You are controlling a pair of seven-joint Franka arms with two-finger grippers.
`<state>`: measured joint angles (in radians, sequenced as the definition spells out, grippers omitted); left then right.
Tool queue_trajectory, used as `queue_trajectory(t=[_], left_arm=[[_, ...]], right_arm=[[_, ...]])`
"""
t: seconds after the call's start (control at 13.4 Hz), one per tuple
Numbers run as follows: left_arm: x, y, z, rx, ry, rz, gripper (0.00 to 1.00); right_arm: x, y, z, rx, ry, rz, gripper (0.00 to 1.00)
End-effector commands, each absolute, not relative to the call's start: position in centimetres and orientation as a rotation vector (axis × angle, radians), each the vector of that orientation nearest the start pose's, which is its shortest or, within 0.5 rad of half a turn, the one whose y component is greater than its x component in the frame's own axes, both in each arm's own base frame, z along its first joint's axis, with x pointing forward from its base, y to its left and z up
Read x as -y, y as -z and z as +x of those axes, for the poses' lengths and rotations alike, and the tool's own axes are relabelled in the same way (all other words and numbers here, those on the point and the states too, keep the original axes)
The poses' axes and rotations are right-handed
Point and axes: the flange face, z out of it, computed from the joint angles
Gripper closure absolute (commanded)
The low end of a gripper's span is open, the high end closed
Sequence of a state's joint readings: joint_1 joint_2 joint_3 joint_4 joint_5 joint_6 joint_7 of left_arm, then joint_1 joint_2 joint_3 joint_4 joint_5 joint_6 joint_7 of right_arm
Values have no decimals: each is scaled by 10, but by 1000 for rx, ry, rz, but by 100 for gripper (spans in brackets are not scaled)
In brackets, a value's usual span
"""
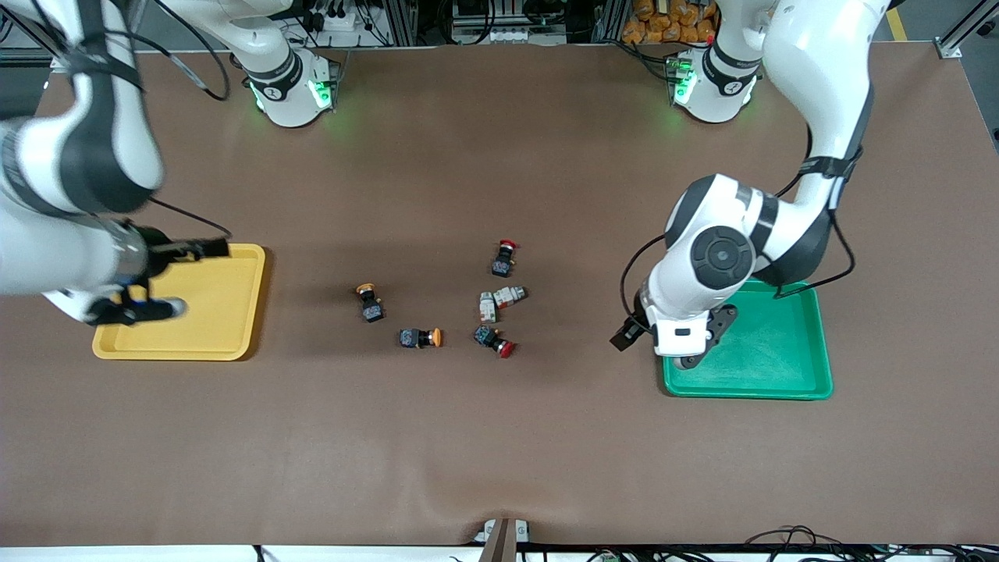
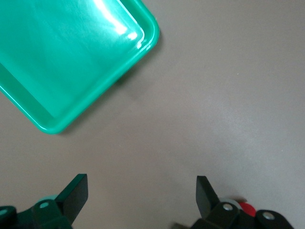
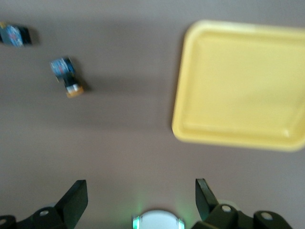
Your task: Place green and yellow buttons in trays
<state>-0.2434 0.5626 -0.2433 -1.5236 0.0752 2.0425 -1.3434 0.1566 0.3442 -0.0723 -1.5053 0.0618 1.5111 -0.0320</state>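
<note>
A brown desk (image 1: 499, 453) carries a yellow tray (image 1: 226, 312) toward the right arm's end and a green tray (image 1: 780, 351) toward the left arm's end, both empty. Between them, near the middle, lie six small switches: two yellow-capped buttons (image 1: 370, 301) (image 1: 421, 337), a touching pair of whitish-grey buttons (image 1: 499, 303), and two red-capped switches (image 1: 504, 257) (image 1: 495, 341) that are not wanted. The right hand (image 1: 148, 297) hangs over the yellow tray, fingers spread and holding nothing; the left hand (image 1: 687, 351) hangs over the green tray's edge nearest the switches, likewise released and empty. No button is in a tray yet, so the step in hand looks like the first reach. To do it well, each arm probably should take the button closest to its own tray, the right hand going for the yellow-capped one nearest the yellow tray (it lies apart from the others). The grey pair calls for care: the nearer red-capped switch lies just beside it, so a descent square to one grey body seems safest.
</note>
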Motion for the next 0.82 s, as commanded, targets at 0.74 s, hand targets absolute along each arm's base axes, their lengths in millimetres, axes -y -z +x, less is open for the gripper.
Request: queue_trajectory(t=[0.74], left_arm=[[435,-246,569,1868,-94,-2610,0]], right_arm=[[-218,-269,608,475,-99,-3092,0]])
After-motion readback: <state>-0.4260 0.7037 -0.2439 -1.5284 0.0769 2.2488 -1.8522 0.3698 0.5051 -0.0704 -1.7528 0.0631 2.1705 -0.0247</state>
